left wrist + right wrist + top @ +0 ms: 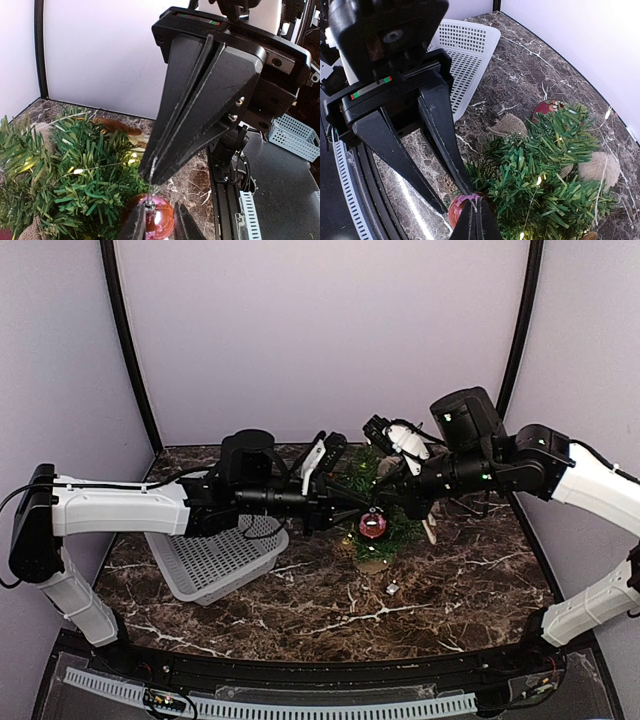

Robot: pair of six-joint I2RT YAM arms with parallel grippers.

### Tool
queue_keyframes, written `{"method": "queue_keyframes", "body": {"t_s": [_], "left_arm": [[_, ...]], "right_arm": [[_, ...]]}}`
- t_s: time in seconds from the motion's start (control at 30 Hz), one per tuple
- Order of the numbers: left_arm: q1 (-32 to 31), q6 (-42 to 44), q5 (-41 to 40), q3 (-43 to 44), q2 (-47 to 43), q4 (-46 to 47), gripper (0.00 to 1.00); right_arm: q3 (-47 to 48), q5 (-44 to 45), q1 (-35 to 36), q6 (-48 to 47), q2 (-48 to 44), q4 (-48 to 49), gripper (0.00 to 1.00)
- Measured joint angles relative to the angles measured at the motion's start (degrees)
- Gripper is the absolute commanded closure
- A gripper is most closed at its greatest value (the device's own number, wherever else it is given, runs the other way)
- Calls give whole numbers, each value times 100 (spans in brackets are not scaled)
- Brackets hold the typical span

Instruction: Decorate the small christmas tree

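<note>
No text, label, brand, number or sign can be read anywhere.

Dark green tree (555, 165), pink-red bauble (373, 525), white basket (215, 560), brown white-veined table (330, 600)

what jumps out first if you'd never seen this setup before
The two black arms meet tip to tip at the small christmas tree in the middle of the dark marble table. The right gripper is shut on the wire hanger of a shiny pink bauble at the tree's near side, and the left gripper stands open on either side of it. Next comes the white mesh basket, on the left under the left arm.
</note>
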Motion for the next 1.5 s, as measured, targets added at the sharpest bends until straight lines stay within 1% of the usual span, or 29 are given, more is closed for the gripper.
{"method": "queue_keyframes", "body": {"t_s": [0.17,0.33,0.77,0.83,0.9,1.0,1.03,1.27,1.5], "left_arm": [[0,-2,42,0,11,92,79],[0,-9,55,2,63,122,83],[2,-26,79,87,299,254,84],[2,-42,90,90,299,295,86],[0,-63,109,90,299,334,90],[2,-76,140,90,299,385,99],[2,-85,149,90,299,393,100],[2,-85,120,76,297,444,100],[11,-79,-144,-68,184,433,100]], "right_arm": [[0,-26,0,0,0,0,100],[0,-26,0,0,0,0,100],[0,-44,0,-2,0,0,100],[0,-50,0,-2,0,0,100],[0,-66,0,-2,0,0,100],[0,-76,0,-2,0,0,100],[0,-81,0,-4,0,0,100],[0,-46,0,-7,2,0,100],[0,31,0,-7,50,-11,100]]}}
